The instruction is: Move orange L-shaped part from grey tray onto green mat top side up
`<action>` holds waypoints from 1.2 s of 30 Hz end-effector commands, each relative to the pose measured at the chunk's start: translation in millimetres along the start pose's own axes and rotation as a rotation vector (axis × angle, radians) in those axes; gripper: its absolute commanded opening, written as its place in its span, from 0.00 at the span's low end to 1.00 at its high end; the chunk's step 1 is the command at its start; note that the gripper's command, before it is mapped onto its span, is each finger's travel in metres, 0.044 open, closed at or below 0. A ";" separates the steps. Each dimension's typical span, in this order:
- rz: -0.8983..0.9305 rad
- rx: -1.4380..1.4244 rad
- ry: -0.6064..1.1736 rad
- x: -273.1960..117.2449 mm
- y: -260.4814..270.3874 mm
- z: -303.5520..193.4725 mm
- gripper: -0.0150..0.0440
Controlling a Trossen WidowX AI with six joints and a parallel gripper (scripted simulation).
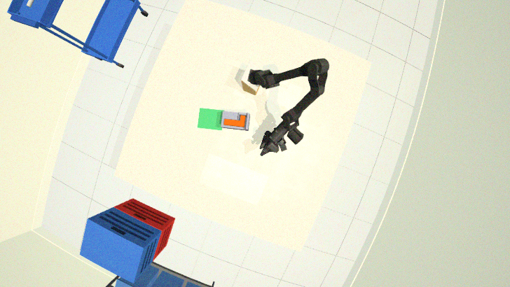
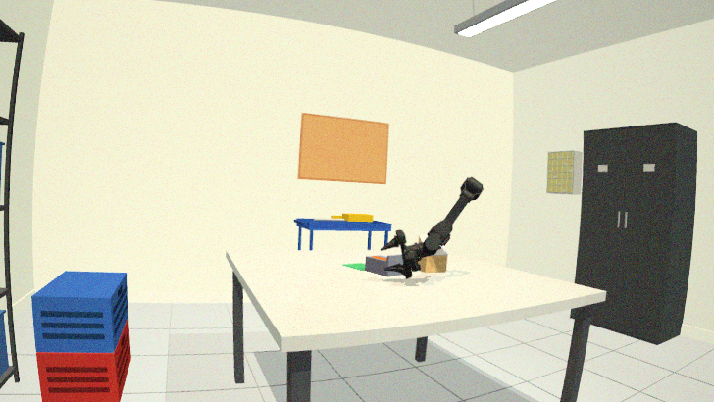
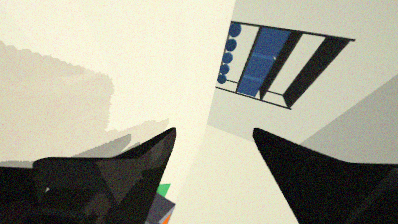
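Note:
The orange L-shaped part (image 1: pixel 233 122) (image 2: pixel 379 258) lies level in the pocket of the grey tray (image 1: pixel 230 114) (image 2: pixel 375 266). Its L-shaped end is on the right in the top view, away from the green mat (image 1: pixel 209 119) (image 2: pixel 352 266), which lies against the tray's left side. The mat is bare. My gripper (image 1: pixel 261 151) (image 2: pixel 383 259) (image 3: pixel 213 131) is open and empty, off to the lower right of the tray in the top view, touching nothing. The wrist view shows only a corner of the tray (image 3: pixel 161 204) and a sliver of the part (image 3: pixel 167 219), partly hidden by a finger.
A wooden block with a pale top (image 1: pixel 250 87) (image 2: pixel 433 263) stands on the table by the arm's base, above the tray in the top view. Stacked blue (image 1: pixel 114 242) (image 2: pixel 79 319) and red crates stand on the floor, off the table.

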State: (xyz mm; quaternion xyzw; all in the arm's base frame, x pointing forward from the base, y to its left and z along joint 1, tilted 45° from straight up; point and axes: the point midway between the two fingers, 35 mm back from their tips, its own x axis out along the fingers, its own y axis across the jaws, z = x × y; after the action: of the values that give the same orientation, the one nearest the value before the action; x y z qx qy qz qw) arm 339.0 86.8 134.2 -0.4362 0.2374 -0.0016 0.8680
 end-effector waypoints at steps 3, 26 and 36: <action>0.049 -0.025 0.041 8.5 1.6 -11.1 0.80; 1.243 0.898 0.490 -49.3 -12.0 -176.5 0.56; 1.270 1.009 0.466 -54.8 -21.3 -174.4 0.56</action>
State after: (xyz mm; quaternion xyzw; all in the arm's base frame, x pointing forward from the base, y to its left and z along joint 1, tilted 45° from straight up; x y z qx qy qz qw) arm 223.3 -44.4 71.9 0.1634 0.6016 0.2847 0.7282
